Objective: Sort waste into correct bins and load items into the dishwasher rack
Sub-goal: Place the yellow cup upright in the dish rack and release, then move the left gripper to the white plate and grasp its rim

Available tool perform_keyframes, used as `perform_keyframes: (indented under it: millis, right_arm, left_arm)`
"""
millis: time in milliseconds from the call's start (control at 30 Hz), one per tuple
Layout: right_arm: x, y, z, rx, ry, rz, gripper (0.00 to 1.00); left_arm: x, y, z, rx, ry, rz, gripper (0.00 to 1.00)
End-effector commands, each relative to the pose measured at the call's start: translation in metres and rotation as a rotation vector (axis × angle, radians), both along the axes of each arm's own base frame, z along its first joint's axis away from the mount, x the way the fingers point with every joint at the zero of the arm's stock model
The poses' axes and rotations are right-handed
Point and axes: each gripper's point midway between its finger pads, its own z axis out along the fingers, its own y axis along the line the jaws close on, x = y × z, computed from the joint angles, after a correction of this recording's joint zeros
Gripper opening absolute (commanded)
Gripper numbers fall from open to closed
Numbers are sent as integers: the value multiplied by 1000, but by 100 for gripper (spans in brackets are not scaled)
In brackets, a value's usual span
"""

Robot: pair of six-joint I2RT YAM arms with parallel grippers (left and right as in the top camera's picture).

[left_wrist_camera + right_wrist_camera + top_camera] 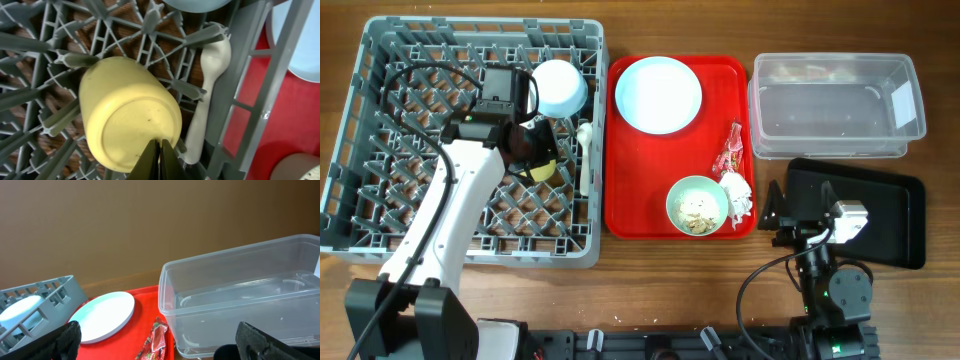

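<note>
In the grey dishwasher rack (241, 60), yellow cup (125, 110) base-up just beneath left hand (160, 159), fingers (150, 164) pressed together.

- Red serving tray (640, 195): flat, rectangular, with a raised rim; lies on the table near the middle of the overhead view.
- Wooden table (720, 290): brown, grained surface.
- Plain brown wall (125, 225): background.

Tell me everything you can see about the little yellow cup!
The yellow cup is small, round and pale yellow, like smooth plastic, with a dark speck on its base. It sits tipped among the pegs of the grey rack, bottom facing the left wrist camera, opening hidden. A white spoon lies beside it. The left gripper, fingers closed, shows over its lower edge.
</note>
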Motion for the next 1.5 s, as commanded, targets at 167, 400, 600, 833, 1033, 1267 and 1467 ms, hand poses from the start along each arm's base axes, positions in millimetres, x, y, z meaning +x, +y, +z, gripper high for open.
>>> perform_keyframes:
  millis: [167, 400, 600, 833, 1033, 1267, 1467]
  right_arm:
    - [0, 2, 2, -7, -10, 12, 100]
    - [0, 2, 2, -7, -10, 12, 100]
    - [0, 2, 2, -7, -10, 12, 100]
    - [0, 2, 2, -7, -10, 12, 100]
    - [0, 2, 2, -7, -10, 12, 100]
    - [0, 2, 2, -7, -10, 12, 100]
    - [0, 2, 2, -7, -10, 12, 100]
  left_arm:
    - [11, 21, 26, 119, -88, 72, 4]
    - [7, 22, 4, 127, -40, 73, 4]
    - [2, 23, -46, 151, 104, 62, 4]
    - [28, 19, -5, 128, -33, 71, 4]
    - [55, -74, 159, -193, -471, -145, 14]
    - [86, -193, 94, -169, -472, -344, 39]
    - [116, -258, 14, -181, -477, -421, 48]
